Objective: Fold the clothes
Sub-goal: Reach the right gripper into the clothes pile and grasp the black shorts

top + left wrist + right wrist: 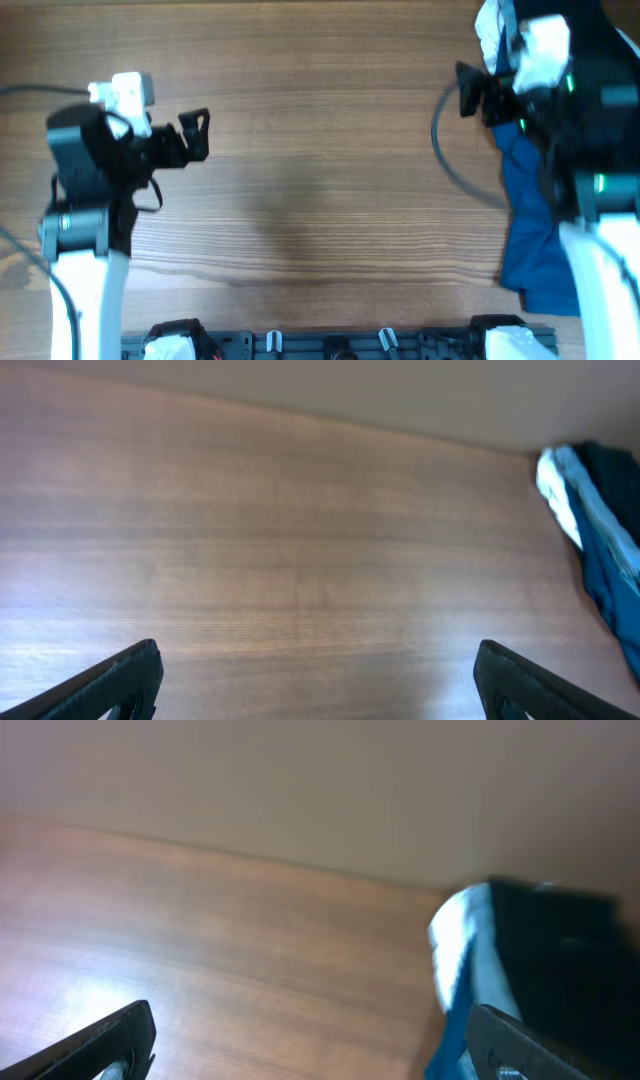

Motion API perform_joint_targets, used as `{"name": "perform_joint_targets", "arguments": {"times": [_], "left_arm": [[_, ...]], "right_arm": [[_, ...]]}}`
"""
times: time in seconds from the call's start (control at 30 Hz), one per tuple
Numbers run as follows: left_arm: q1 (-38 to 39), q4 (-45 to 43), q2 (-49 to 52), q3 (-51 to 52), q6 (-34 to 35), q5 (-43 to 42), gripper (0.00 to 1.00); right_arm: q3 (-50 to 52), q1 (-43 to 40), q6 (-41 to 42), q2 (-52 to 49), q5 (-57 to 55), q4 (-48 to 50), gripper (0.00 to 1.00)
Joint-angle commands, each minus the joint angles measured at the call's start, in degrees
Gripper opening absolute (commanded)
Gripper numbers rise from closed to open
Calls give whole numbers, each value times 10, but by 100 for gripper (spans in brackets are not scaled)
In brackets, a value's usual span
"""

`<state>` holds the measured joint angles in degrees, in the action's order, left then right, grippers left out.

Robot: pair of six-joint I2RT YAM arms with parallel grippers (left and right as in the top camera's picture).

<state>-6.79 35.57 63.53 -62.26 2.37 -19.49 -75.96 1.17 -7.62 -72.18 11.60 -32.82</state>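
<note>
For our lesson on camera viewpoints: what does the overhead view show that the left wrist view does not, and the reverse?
Only overhead: both arms and the right gripper near the clothes. Only left wrist: the left gripper close up, fingers wide apart above bare wood. Both: the wooden table and the blue garment at its edge.

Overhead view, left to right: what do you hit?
In order: left claw → bare wooden table → right claw → blue garment, partly under the right arm.
</note>
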Motion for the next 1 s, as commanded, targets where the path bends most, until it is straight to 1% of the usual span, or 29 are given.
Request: {"name": "perform_joint_targets", "arguments": {"times": [0.0,0.1,0.17,0.23,0.33,0.43,0.53,0.57,0.73,0.83,0.9,0.97], "left_arm": [[3,11,69,-35,-5,-35,100],[3,12,101,-35,-4,-35,100],[3,12,114,-34,-4,-35,100],[3,14,128,-34,-4,-35,100],[3,22,137,-34,-4,-35,100],[3,23,137,-34,-2,-46,100],[3,22,137,-34,-2,-70,100],[3,22,137,-34,-2,-71,100],[3,22,137,-34,-1,-82,100],[3,26,137,-34,2,-84,100],[3,26,137,-34,8,-84,100],[3,26,137,-34,11,-84,100]], "right_arm": [[-92,0,-49,-98,108,-66,100],[-100,0,-43,-150,118,-67,100],[-100,-1,-51,-177,100,-63,100],[-100,-5,-42,-207,37,-49,100],[-100,-27,18,-242,-79,-8,100],[-100,-64,49,-271,-141,36,100],[-100,-111,48,-301,-142,73,98],[-100,-127,48,-315,-142,84,96],[-100,-184,43,-376,-142,120,95],[-100,-202,43,-402,-141,140,92],[-100,-204,26,-420,-142,146,90],[-100,-204,6,-437,-142,153,89]]}}
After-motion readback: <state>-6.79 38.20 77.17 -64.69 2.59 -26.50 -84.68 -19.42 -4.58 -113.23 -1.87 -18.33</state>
